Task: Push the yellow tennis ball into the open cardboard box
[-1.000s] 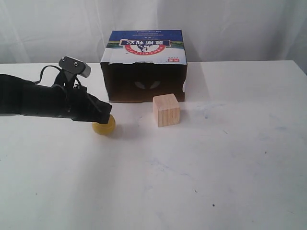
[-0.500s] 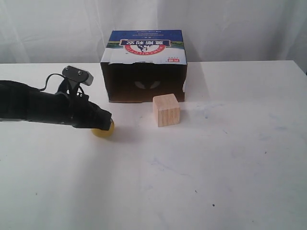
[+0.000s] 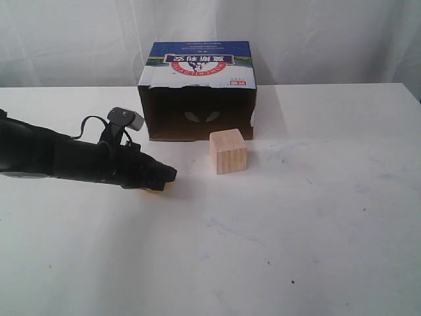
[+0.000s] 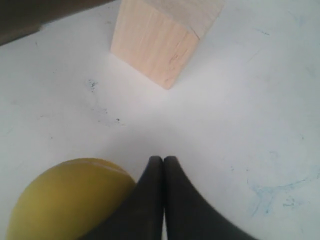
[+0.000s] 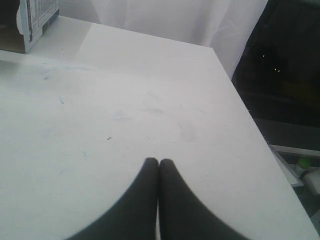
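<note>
The yellow tennis ball (image 4: 65, 200) rests on the white table against the side of my left gripper (image 4: 163, 159), whose black fingers are shut with nothing between them. In the exterior view only a yellow sliver of the ball (image 3: 156, 189) shows under the left gripper (image 3: 170, 174), which lies low over the table, front-left of the open cardboard box (image 3: 197, 99). The box's dark opening faces the front. My right gripper (image 5: 159, 161) is shut and empty over bare table near the right edge; the exterior view does not show it.
A pale wooden cube (image 3: 228, 151) stands just in front of the box's right half, to the right of the ball; the cube (image 4: 160, 40) lies ahead of the left fingertips. The box corner (image 5: 30, 25) shows far off in the right wrist view. The table edge (image 5: 250, 120) drops off near the right gripper.
The left arm has swept right and lowered toward the table. The ball has shifted a little right and forward and is now almost hidden under the gripper.
</note>
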Robot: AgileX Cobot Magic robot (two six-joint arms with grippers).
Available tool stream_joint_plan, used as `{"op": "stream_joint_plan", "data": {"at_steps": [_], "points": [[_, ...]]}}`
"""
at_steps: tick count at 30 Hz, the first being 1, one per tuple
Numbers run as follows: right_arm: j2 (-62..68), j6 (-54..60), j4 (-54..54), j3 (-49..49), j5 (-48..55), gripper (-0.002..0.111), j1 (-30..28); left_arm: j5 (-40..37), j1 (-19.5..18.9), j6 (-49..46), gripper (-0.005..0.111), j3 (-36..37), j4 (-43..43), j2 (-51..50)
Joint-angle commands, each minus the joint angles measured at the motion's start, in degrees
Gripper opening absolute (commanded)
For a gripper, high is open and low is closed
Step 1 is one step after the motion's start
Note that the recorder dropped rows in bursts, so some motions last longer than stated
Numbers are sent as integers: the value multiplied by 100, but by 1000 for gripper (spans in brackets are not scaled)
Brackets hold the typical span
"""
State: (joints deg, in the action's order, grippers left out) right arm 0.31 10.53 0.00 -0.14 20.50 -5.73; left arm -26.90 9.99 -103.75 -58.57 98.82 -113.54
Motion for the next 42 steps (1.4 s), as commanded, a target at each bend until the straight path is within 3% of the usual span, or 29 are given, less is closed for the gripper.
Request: {"op": "stream_joint_plan", "data": {"at_steps": [1,15,25,31,35,42], "points": [[-31,-38,0,14,-82,0,6,232,-16,-15,0,-97,113,-167],[-31,-38,0,14,-82,0,6,-282,-16,8,0,-528,113,-85],[-31,-38,0,14,-82,0,6,1045,-16,8,0,-453,113,764],[-31,-38,0,14,-82,0,6,1499,-16,-11,0,309,113,947],[-31,-38,0,14,-82,0,6,1424,-16,4,0,510,113,865],[-31,-38,0,14,-82,0,6,1288,-16,-102,0,134,113,220]]}}
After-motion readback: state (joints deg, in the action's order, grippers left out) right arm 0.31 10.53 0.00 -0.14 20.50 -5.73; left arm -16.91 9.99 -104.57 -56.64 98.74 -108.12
